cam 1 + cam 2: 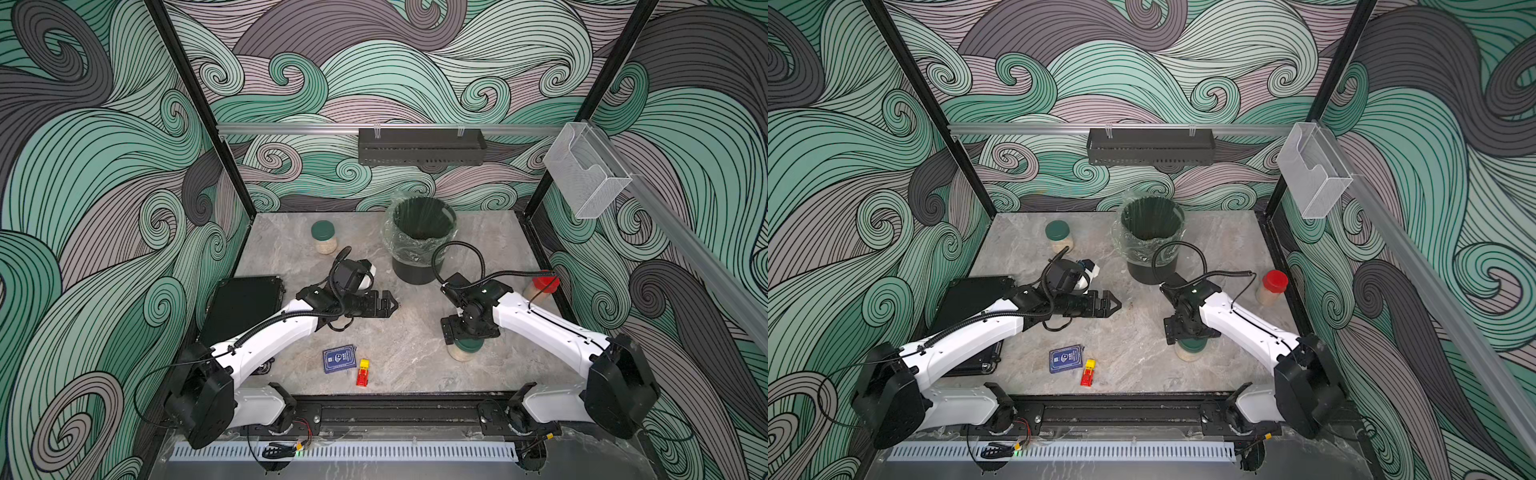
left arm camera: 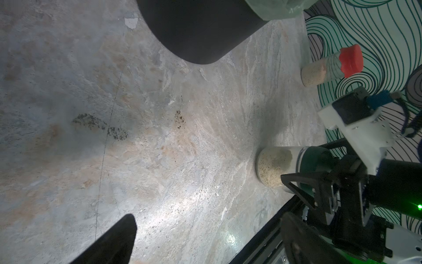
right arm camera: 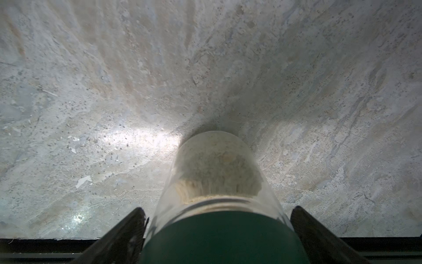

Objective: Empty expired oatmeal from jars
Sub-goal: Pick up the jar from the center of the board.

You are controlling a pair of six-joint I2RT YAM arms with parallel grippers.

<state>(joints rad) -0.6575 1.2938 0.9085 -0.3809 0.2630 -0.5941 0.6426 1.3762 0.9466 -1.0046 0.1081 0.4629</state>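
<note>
Three clear jars of pale oatmeal stand upright on the marbled table. One with a green lid (image 1: pixel 323 236) is at the back left. A red-lidded one (image 1: pixel 542 286) stands by the right wall. The front right one (image 1: pixel 464 351) has a green lid, and my right gripper (image 3: pixel 219 219) points down over it, open. Its fingers (image 3: pixel 127 228) straddle the lid with small gaps on both sides, and oatmeal (image 3: pixel 217 176) shows through the glass. My left gripper (image 1: pixel 388 304) hovers mid-table, open and holding nothing, pointing right. The lined black bin (image 1: pixel 419 245) stands at the back centre.
A black case (image 1: pixel 245 307) lies at the left edge under the left arm. A blue card box (image 1: pixel 340 358) and a red and yellow toy car (image 1: pixel 363 372) lie near the front. Dark crumbs (image 2: pixel 100 124) speckle the table's middle.
</note>
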